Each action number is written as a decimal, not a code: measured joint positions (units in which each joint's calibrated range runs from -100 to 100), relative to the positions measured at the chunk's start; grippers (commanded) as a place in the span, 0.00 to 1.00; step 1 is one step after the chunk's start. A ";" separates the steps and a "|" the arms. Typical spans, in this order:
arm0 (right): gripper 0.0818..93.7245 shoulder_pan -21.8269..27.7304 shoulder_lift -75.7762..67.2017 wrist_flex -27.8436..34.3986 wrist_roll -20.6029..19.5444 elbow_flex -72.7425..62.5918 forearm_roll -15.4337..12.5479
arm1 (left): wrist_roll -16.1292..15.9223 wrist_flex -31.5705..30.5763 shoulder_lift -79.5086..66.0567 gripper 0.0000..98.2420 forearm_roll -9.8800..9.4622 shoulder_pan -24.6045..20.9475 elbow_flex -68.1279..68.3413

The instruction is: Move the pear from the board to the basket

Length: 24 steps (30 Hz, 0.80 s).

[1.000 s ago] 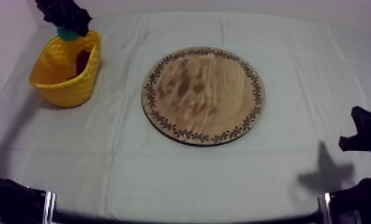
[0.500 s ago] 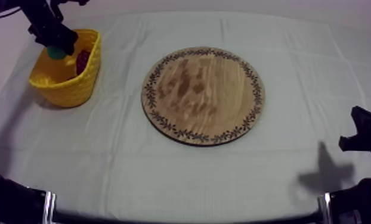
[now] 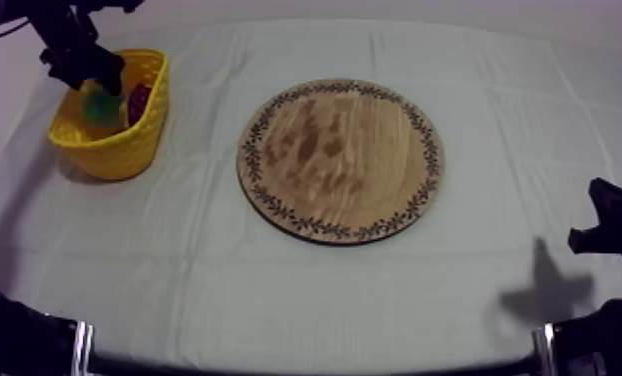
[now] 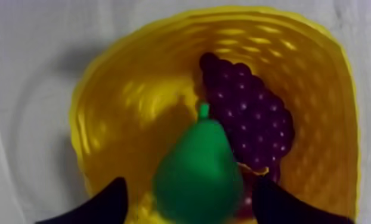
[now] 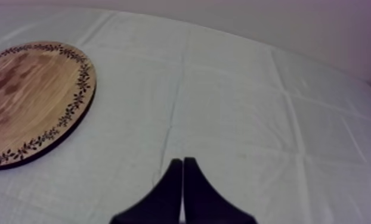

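**Status.** My left gripper [image 4: 189,180] hangs over the yellow basket [image 4: 134,101] with its fingers spread apart. The pear [image 4: 197,173] is inside the basket between them, with a gap showing on each side, so I judge it released and not clamped. It lies stem-up against the bunch of grapes [image 4: 247,116]. I cannot tell whether it rests fully on the basket floor. My right gripper [image 5: 182,162] sits low at its own side over the cloth [image 3: 275,290], fingers pressed together on nothing, well apart from the wooden board [image 3: 340,160].

**Risks, as judged.**
- The pear leans on the grapes and may not be seated. It could roll or settle unevenly once I leave.
- My fingers stand inside the rim. A lift that drifts sideways could catch the wall and tip or drag the basket, which looks light.
- Closing the fingers now would take the pear again and carry it back out.
- Something small shows under the pear beside the grapes. I cannot identify it, and it may keep the pear from sitting flat.

**Count.**
- Pear: one, in the basket.
- Bunch of grapes: one, in the basket.
- Yellow basket: one.
- Wooden board: one, bare.
- Grippers: two.
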 measured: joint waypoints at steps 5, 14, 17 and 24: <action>0.00 0.00 0.00 0.00 0.00 0.00 0.00 | 1.05 -1.17 -0.91 0.97 -0.79 -0.03 0.52; 0.00 0.00 0.00 0.00 0.00 0.00 0.00 | 1.50 -2.00 -4.84 0.96 -1.34 -0.52 1.11; 0.00 0.00 0.00 0.00 0.00 0.00 0.00 | 1.93 -2.09 -7.19 0.89 -1.81 -0.56 1.26; 0.00 0.00 0.00 0.08 0.00 0.00 0.00 | 2.28 -3.40 -14.31 0.54 -2.19 -0.80 2.48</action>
